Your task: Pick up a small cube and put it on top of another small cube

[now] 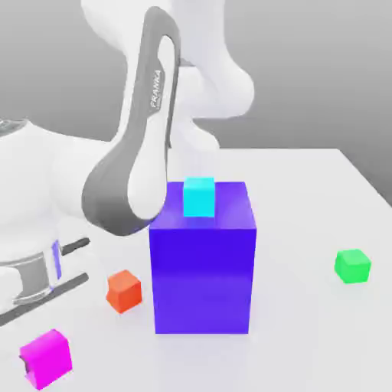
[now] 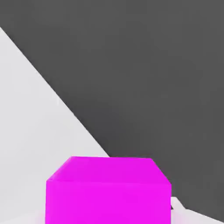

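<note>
Magenta-pink, the small cube [image 1: 47,358] lay near the lower corner on the exterior view's left; in the hand view it stood directly before the camera, between the jaws. The gripper [image 2: 108,215] was closed on this cube, its jaws held apart only by the cube's width. Whether the cube's underside touched the white table [image 1: 306,199] could not be told.

Nearest it, the orange-red cube [image 1: 124,292] rested just beside the large blue-purple block [image 1: 202,279]. A cyan cube [image 1: 199,197] sat on top of that block, and the green cube [image 1: 353,266] lay well apart, toward the exterior view's right. The arm [image 1: 126,180] reached across the exterior view's left side. Which small cube was to serve as the base could not be settled from the task sentence.

The step in hand was judged to be the securing and lifting of the magenta cube. Good execution called for steady pressure on two opposite faces and a straight, slow rise, with a brief check for slip or twist before any sideways travel. Enough height was needed for the carried cube to pass over its neighbours, and more if the route crossed the block. An off-centre grip would have risked a tilted cube; levelling its underside before lowering would have favoured a flat, stable stack.
</note>
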Controlling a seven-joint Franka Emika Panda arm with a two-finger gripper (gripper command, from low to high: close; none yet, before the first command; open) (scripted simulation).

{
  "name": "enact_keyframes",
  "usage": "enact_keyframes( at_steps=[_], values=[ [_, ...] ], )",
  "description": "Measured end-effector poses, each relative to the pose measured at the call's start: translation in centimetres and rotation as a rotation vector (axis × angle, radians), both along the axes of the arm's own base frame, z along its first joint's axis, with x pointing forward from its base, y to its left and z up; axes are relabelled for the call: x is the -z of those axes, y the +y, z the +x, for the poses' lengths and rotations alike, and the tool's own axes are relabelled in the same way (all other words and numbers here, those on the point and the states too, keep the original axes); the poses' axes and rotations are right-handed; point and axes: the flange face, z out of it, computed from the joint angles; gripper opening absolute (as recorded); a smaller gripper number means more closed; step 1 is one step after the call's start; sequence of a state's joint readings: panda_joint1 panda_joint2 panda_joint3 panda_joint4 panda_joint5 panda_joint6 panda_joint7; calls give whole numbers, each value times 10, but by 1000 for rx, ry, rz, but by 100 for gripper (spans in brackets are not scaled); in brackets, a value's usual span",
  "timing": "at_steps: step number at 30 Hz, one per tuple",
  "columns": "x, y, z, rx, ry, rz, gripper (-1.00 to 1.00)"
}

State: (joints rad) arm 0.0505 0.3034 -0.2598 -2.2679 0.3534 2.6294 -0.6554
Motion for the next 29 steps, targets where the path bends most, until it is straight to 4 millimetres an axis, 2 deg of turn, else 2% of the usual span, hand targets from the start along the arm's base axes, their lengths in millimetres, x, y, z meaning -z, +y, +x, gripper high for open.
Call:
enact_keyframes(
  at_steps=[3, 5, 8, 10, 12, 14, 15, 16, 17, 18, 19, 26, 27, 29],
  values=[
    [-5, 76, -6, -84, 9, 20, -100],
    [-8, 126, -16, -144, 18, 28, -100],
    [-12, 201, -43, -240, 32, 32, -100],
    [-15, 255, -71, -320, 42, 28, -100],
    [-18, 332, -119, -461, 52, 14, -100],
    [-20, 407, -190, -617, 59, -14, -100],
    [-21, 436, -232, -693, 60, -35, -100],
    [-20, 452, -264, -740, 58, -56, -100],
    [-19, 455, -284, -754, 55, -76, -100],
    [-15, 456, -300, -772, 61, -93, -100],
    [-10, 455, -308, -781, 68, -104, -100],
    [51, 453, -312, -782, 75, -115, -100],
    [56, 452, -313, -782, 75, -115, 100],
    [56, 452, -313, -782, 75, -115, 100]
  ],
)
